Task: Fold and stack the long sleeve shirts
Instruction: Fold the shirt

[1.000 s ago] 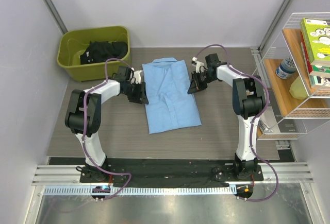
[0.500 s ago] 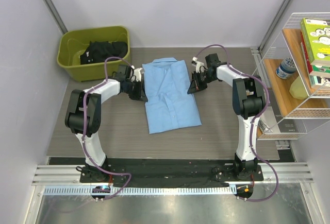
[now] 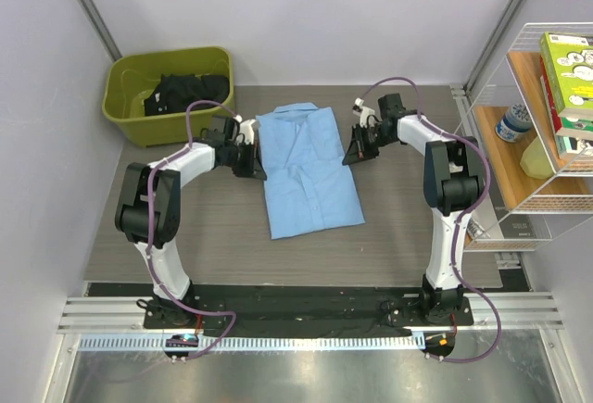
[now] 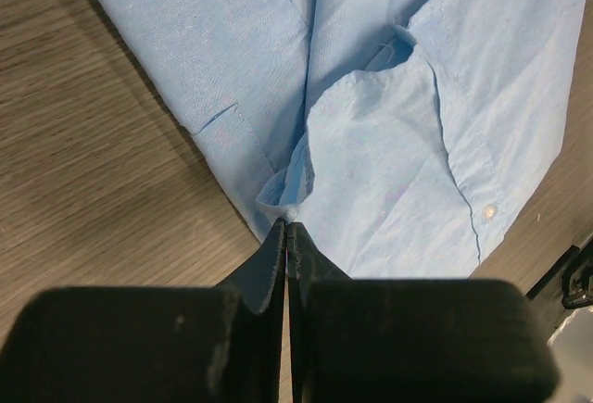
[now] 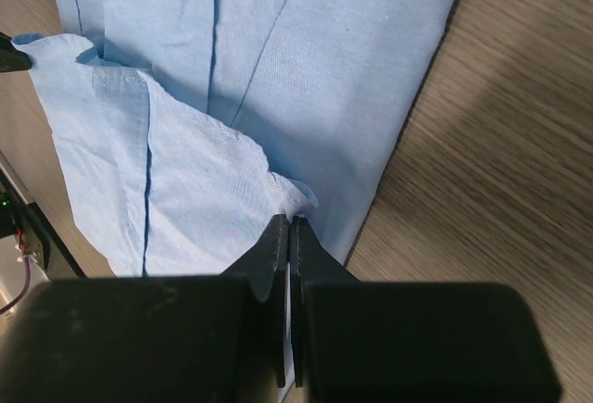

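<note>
- Light blue shirt (image 3: 309,171): lay folded on the wooden table (image 3: 408,227), collar toward the far side, between the two arms.
- Left gripper (image 4: 287,229): jaws pressed together, pinching a raised fold at the shirt's left edge.
- Right gripper (image 5: 290,222): jaws likewise closed, nipping cloth at the shirt's right edge.
</note>
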